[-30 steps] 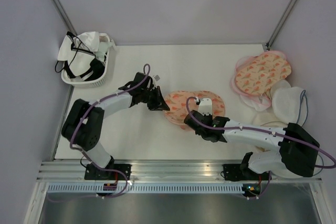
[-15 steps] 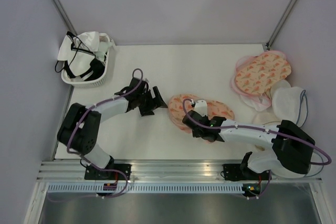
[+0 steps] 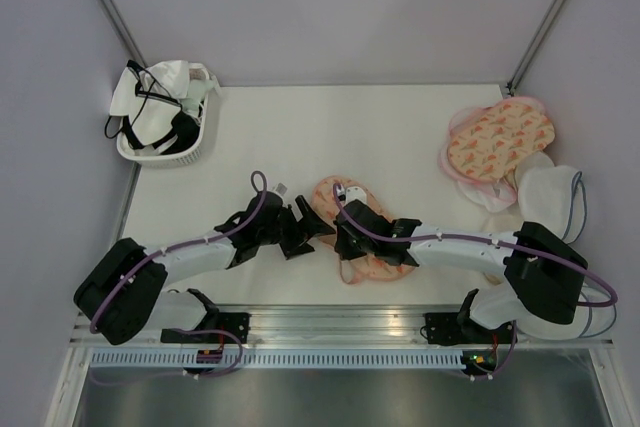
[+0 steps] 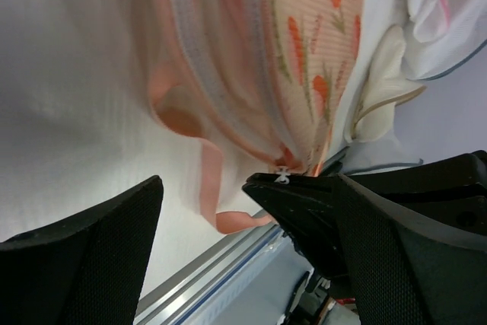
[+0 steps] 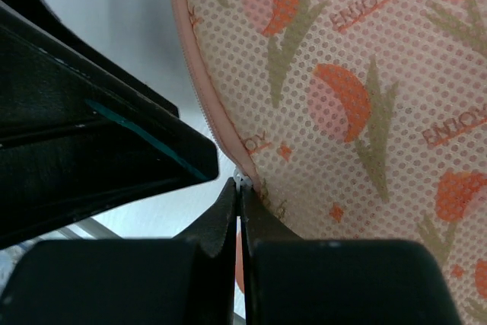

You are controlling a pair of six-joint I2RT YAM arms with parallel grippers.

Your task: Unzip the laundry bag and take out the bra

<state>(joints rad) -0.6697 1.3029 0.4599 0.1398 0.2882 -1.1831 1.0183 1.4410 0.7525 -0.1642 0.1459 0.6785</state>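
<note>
At the pinching right claw (image 5: 238, 183), zipper edge (image 5: 199, 104) of the laundry bag (image 5: 365, 97)

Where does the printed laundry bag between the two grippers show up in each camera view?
Top external: the laundry bag lies low centre, partly under the right arm.
Left wrist: upper middle, with its zipper trim running down the picture.
Right wrist: it fills the right side.
Shared landmark: the right gripper, pinched shut at the bag's zipper edge in all three views.
</note>
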